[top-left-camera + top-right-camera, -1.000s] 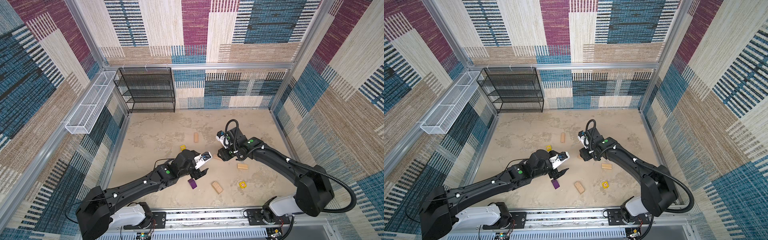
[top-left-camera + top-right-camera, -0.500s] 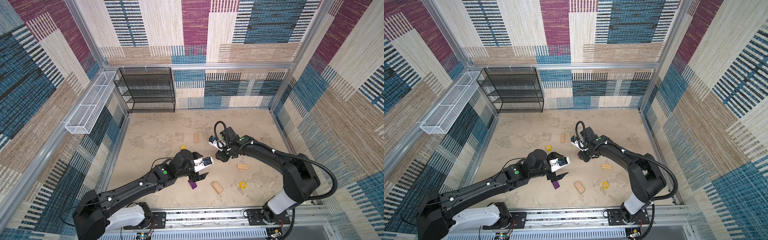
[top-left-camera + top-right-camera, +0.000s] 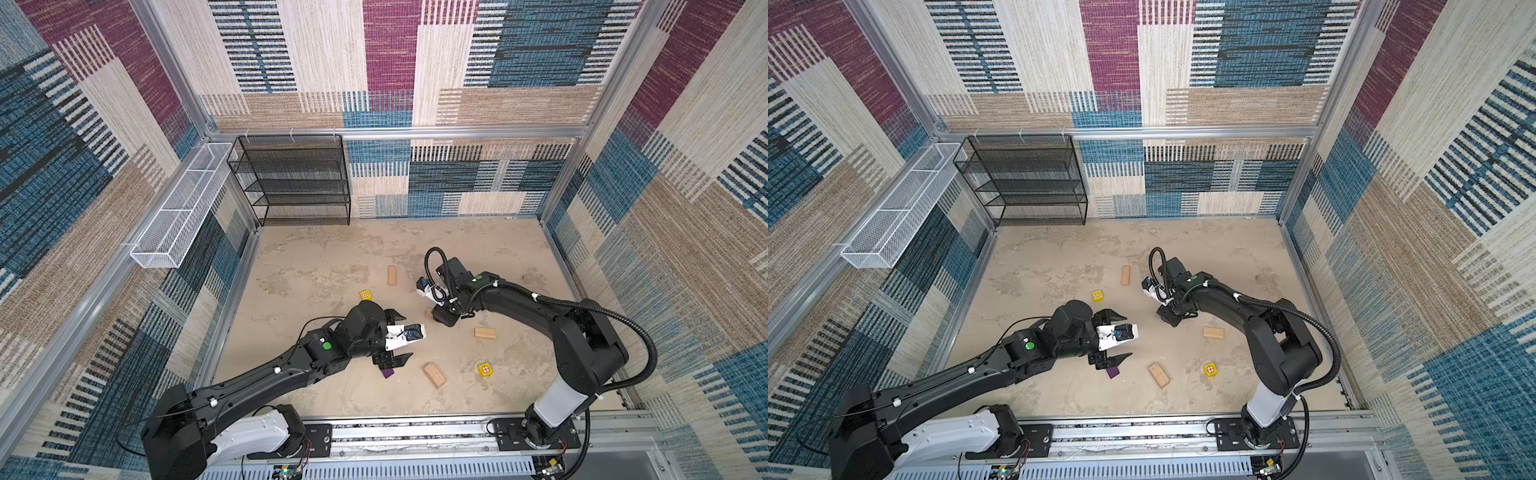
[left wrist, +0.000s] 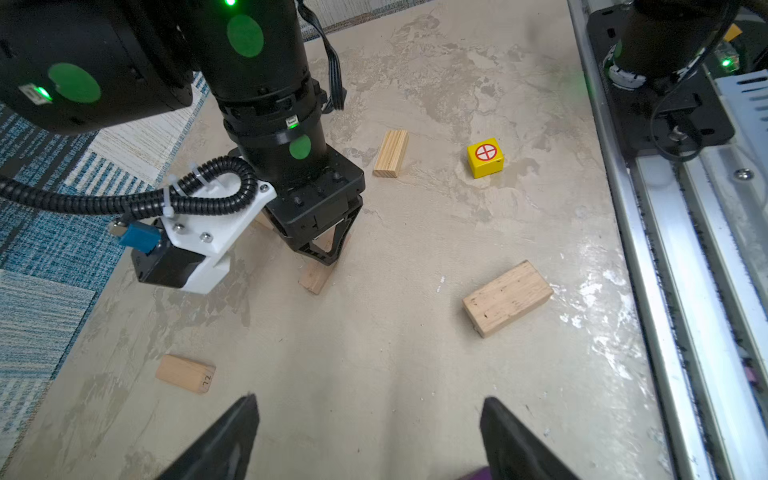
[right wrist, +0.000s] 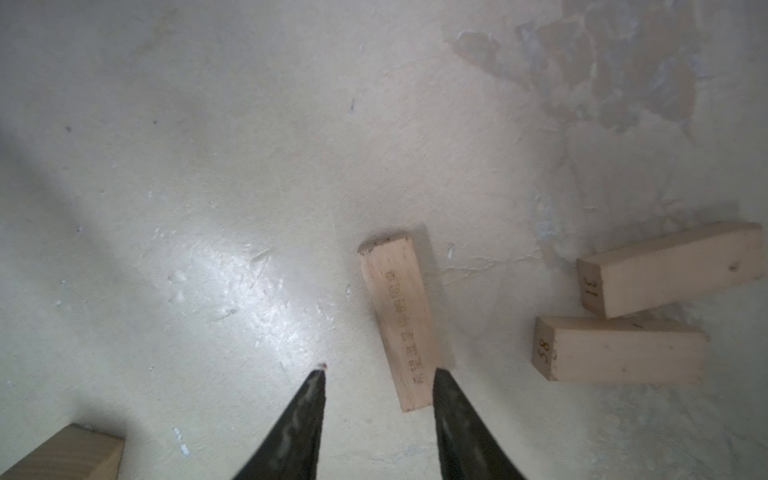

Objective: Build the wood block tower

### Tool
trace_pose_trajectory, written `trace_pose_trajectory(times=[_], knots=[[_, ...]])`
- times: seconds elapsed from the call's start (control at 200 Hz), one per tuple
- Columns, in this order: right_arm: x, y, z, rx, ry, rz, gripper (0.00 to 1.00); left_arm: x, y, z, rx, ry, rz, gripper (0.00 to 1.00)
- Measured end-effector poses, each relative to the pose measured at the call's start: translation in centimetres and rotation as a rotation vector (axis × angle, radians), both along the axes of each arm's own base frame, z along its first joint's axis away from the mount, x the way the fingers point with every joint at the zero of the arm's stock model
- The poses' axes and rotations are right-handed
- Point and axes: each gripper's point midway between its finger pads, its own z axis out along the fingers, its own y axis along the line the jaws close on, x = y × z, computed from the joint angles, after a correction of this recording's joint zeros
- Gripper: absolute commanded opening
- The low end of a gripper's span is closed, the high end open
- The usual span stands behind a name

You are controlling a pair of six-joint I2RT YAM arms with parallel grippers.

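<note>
No wood block tower is in view; the wood blocks lie loose on the table. My right gripper (image 3: 442, 320) (image 5: 380, 372) is down at the table, open, its fingers straddling the end of a printed tan brick (image 5: 399, 320) that lies against one finger. Two numbered bricks (image 5: 619, 351) lie just beside it. My left gripper (image 3: 404, 337) (image 4: 368, 405) hangs wide open and holds nothing. A purple block (image 3: 388, 373) lies by its nearer finger. Yellow cubes (image 3: 365, 295) (image 3: 485, 369) and other tan bricks (image 3: 392, 275) (image 3: 485, 332) (image 3: 434, 375) are scattered around.
A black wire shelf (image 3: 297, 183) stands against the back wall. A white wire basket (image 3: 178, 212) hangs on the left wall. The arms' rail (image 3: 415, 432) runs along the front edge. The two grippers are close together near the table's middle.
My right gripper has come down and a little nearer over the printed brick, and its jaws have narrowed. The left arm has shifted a little, turning its gripper, and stays open.
</note>
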Motion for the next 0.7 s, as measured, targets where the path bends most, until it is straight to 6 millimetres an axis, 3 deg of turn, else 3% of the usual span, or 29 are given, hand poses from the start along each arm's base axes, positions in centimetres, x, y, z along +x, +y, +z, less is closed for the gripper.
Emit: trace_pose_trajectory(times=[0.701], knots=[[0.9, -0.9, -1.9, -0.064, 0.026, -0.030, 0.46, 0.4, 0.3, 0.2, 0.015, -0.036, 0.008, 0.88]])
